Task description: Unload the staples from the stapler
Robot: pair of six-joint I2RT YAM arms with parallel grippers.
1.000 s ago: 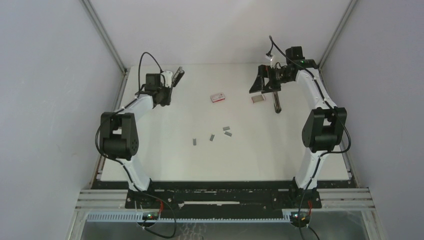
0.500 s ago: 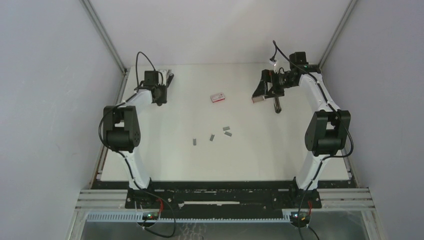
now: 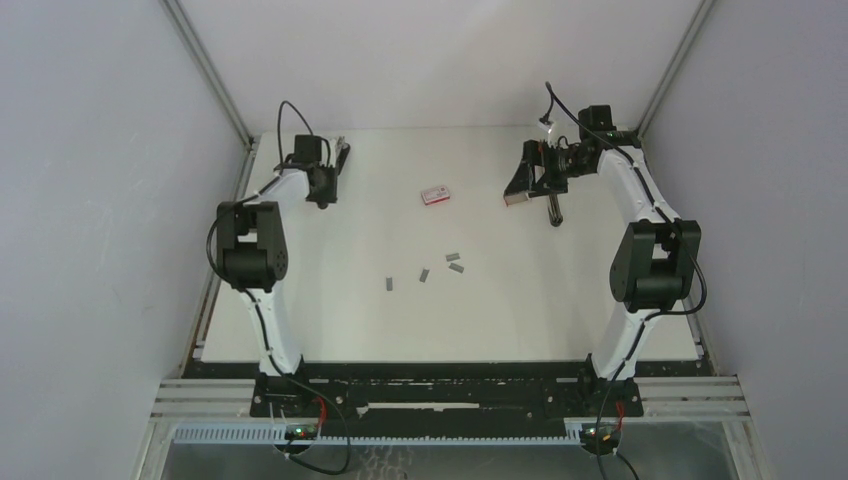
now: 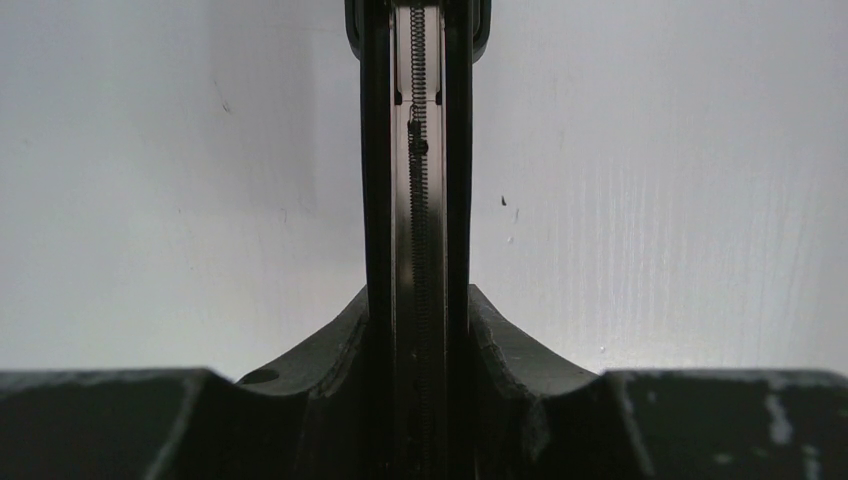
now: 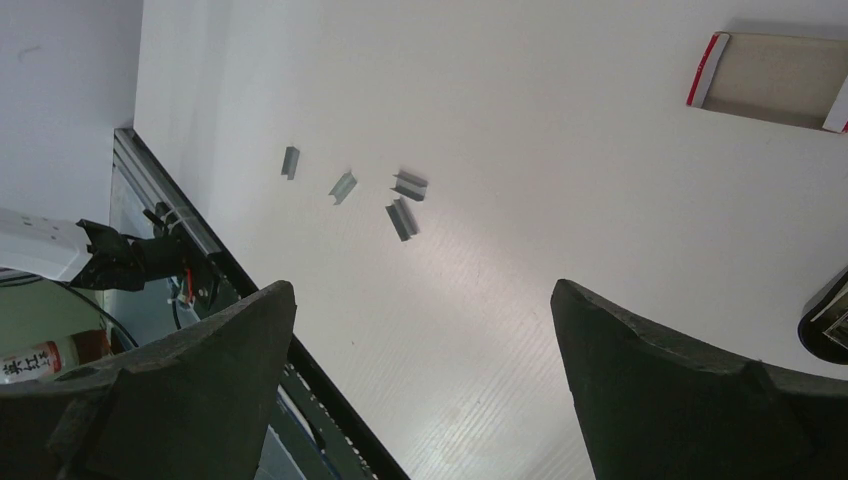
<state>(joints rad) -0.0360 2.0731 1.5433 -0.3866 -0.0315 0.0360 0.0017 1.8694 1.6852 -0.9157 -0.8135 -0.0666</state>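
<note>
My left gripper (image 3: 329, 167) is at the far left of the table, shut on the black stapler (image 3: 339, 152). In the left wrist view the gripper (image 4: 418, 300) clamps the stapler (image 4: 418, 150) from both sides. Its open metal channel with a thin spring runs straight ahead, and I see no staple strip in the visible part. Several short grey staples (image 3: 452, 257) lie loose near the table's middle and show in the right wrist view (image 5: 402, 218). My right gripper (image 3: 513, 184) hangs open and empty at the far right (image 5: 422, 290).
A small red-and-white box (image 3: 434, 194) lies at the back middle. A grey-brown box (image 3: 516, 198) lies just under my right gripper and shows in the right wrist view (image 5: 775, 80). A dark elongated object (image 3: 552, 210) lies beside it. The cell walls stand close behind both arms.
My left arm came down a little and turned slightly, and the stapler still points up-right. My right arm shifted slightly to the front and right, then held still.
</note>
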